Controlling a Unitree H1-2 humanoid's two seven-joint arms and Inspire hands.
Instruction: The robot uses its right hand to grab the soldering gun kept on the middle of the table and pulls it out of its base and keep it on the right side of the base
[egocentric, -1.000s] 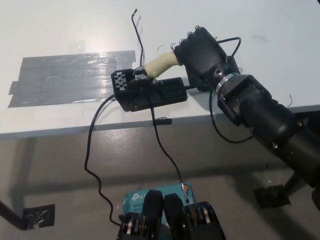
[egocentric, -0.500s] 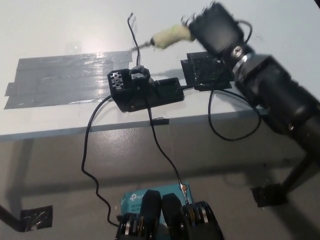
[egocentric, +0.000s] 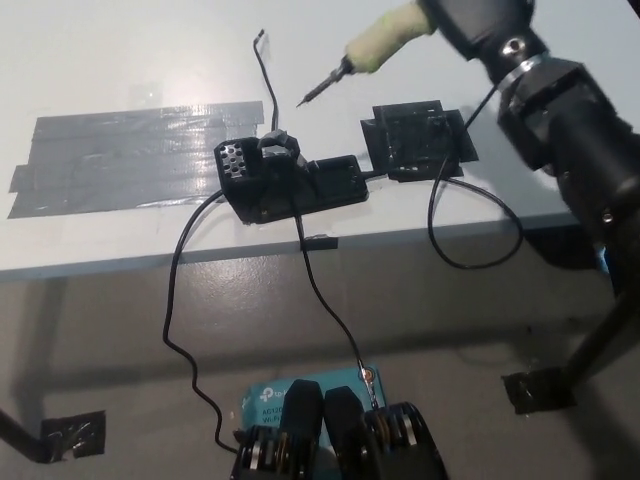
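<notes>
Right robot hand (egocentric: 480, 22) cropped by top edge

right robot hand (egocentric: 480, 25) holding soldering gun (egocentric: 375, 48), above base (egocentric: 290, 180)

- I see a white table (egocentric: 120, 60) filling the upper part of my head view, its front edge running across the middle, slightly tilted
- Broad strips of grey tape (egocentric: 120, 160) lie flat on the tabletop at the left, shining a little where light catches them
- Below the edge I see a grey-brown floor (egocentric: 110, 330), in shadow just under the table
- A teal box (egocentric: 275, 400) with white lettering sits on the floor near the bottom middle
- Dark tape patches are stuck to the floor at lower left (egocentric: 70, 435) and lower right (egocentric: 540, 390)
</notes>
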